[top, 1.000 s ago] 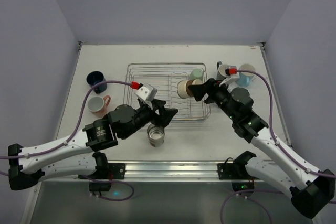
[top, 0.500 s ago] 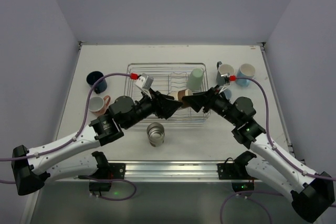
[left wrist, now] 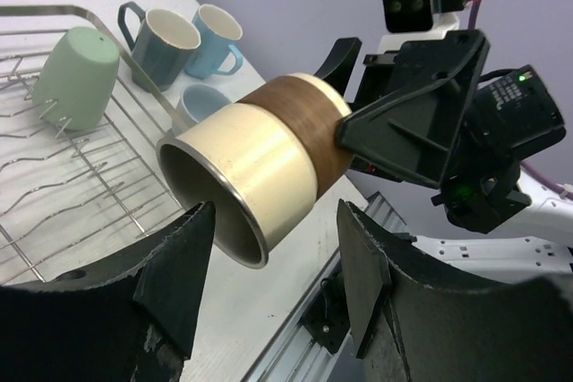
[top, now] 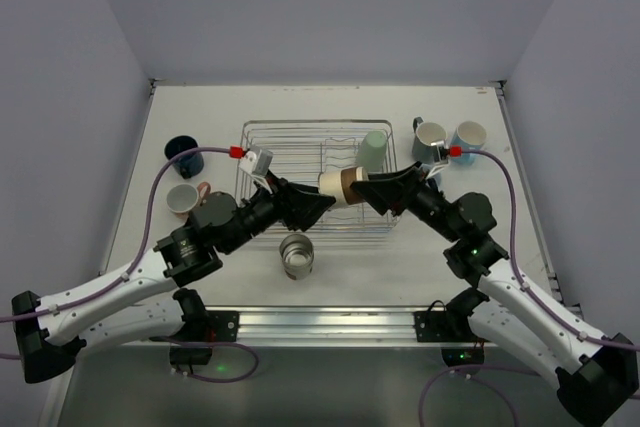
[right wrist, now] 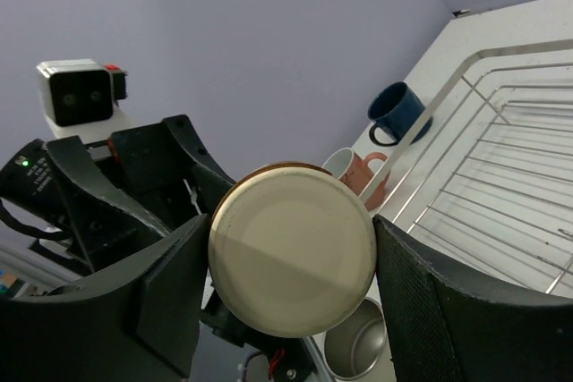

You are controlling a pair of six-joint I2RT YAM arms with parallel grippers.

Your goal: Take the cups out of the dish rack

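**A:** Which cup is off the desk, and what does it look like?

**B:** The brown-and-cream cup (top: 340, 185). It is a straight-sided tumbler, cream at the mouth end and on its flat bottom, with a dark brown band round the base end. It lies on its side in mid-air above the near edge of the dish rack (top: 300, 124), towards the rack's right half.

**A:** What has hold of it?

**B:** The right claw (top: 372, 190). Its jaws stand fairly wide and clamp the brown base end, one on each side. In the right wrist view the round cream bottom fills the gap between them.

**A:** And the other claw?

**B:** The left claw (top: 318, 203) faces it from the rack's near left. The cup's open mouth points at it, and the rim sits just beyond the tips of its parted jaws. They do not hold the cup.

**A:** What about the other cups?

**B:** A mint green cup (top: 374, 150) leans mouth down on the prongs at the rack's far right. A metal tumbler (top: 297, 255) stands on the desk (top: 400, 257) just in front of the rack. A navy mug (top: 183, 152) and a pink mug (top: 185, 199) stand left of the rack. A dark grey mug (top: 430, 137) and a light blue mug (top: 468, 137) stand right of it.
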